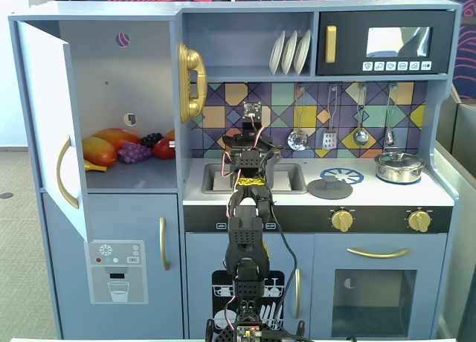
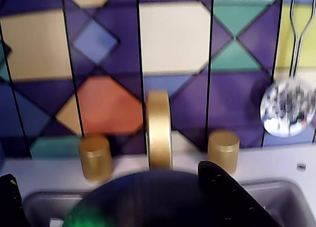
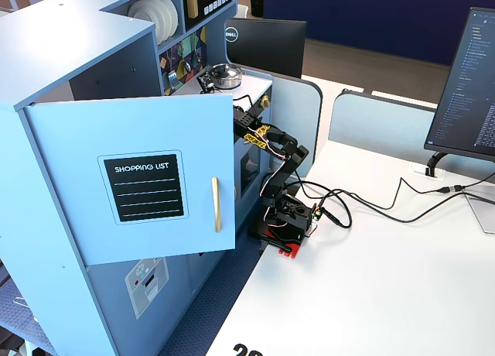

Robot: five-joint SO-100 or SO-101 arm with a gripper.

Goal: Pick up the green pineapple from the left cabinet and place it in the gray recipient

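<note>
Gripper poised over gray pot in sink; jaw state indeterminate. Green pineapple glimpsed low at pot's rim. Risk: fruit catching the rim, tumbling into sink.

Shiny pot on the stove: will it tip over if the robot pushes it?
Probably not: the shiny pot looks wide and low, so it would likely slide. Its glossy surface may be slippery to grip. The lid on top might shift.
</note>
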